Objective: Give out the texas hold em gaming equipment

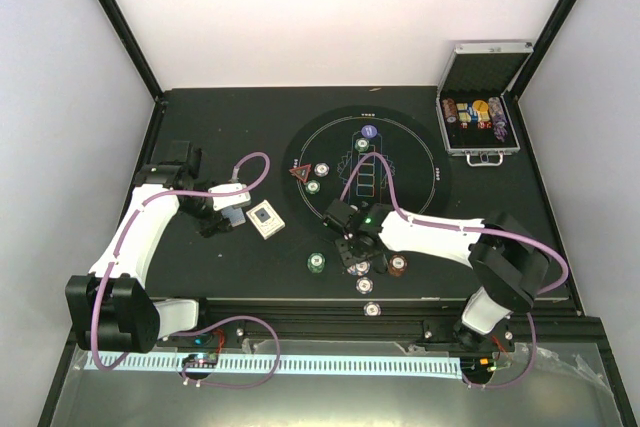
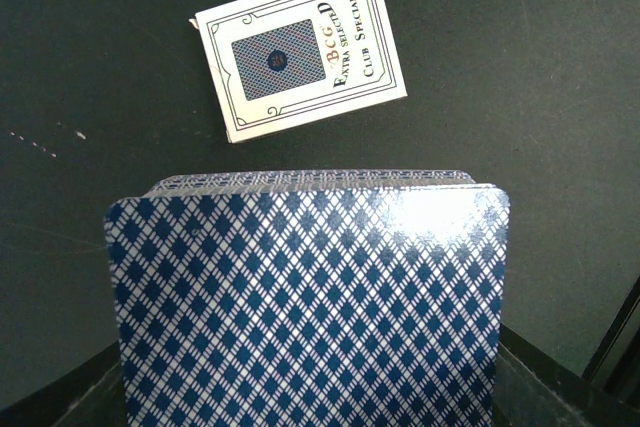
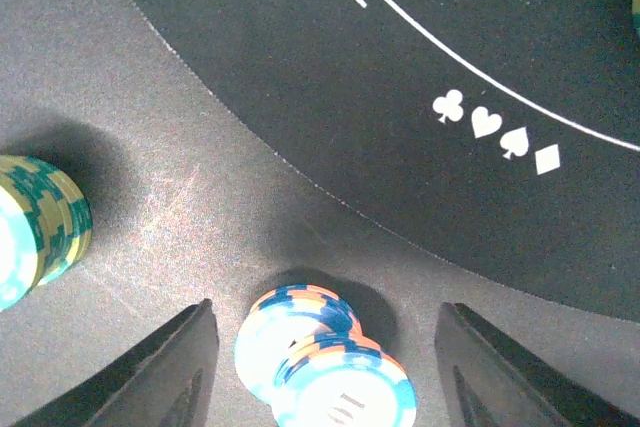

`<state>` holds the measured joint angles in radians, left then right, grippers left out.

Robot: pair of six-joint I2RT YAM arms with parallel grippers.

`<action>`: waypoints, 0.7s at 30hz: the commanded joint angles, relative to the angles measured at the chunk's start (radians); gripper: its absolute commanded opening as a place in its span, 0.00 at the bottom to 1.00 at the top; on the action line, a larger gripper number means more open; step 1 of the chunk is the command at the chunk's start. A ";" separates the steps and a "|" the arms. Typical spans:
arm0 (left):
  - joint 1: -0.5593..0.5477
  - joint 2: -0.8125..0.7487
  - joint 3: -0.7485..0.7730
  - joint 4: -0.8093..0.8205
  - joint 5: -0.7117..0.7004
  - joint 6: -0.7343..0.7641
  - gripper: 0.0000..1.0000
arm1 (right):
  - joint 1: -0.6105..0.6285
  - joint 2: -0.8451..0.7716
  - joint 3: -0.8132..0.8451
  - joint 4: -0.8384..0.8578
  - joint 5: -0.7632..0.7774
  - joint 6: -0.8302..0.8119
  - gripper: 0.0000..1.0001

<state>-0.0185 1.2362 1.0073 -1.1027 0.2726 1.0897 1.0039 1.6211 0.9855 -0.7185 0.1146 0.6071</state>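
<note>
Where the matte round felt mat [image 3: 400, 97] meets the grainy grey table [image 3: 150, 147], a short, leaning stack of ridged blue-and-orange chips [image 3: 330, 372] stands between the spread fingers of the right gripper [image 3: 325, 317], touching neither, it seems. That arm stretches low to the left, wrist bent down. The left gripper [image 1: 228, 215] is clamped on a glossy, diamond-backed deck of cards [image 2: 310, 297], its arm folded at the elbow, just short of the flat card box [image 2: 300, 47].
</note>
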 commanded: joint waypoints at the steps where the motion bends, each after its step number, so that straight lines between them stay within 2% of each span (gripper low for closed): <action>1: 0.008 -0.018 0.028 -0.013 -0.001 0.021 0.01 | 0.003 -0.034 -0.019 -0.006 0.008 0.006 0.65; 10: 0.008 -0.016 0.025 -0.012 0.002 0.018 0.02 | 0.002 -0.014 -0.092 0.053 -0.023 0.014 0.66; 17: 0.008 -0.015 0.026 -0.011 -0.001 0.019 0.02 | 0.003 -0.026 -0.089 0.056 -0.019 0.017 0.54; 21: 0.008 -0.017 0.027 -0.012 -0.001 0.018 0.02 | 0.003 -0.031 -0.085 0.050 -0.018 0.015 0.43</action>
<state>-0.0185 1.2362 1.0073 -1.1027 0.2726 1.0901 1.0039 1.6089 0.9009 -0.6746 0.0917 0.6117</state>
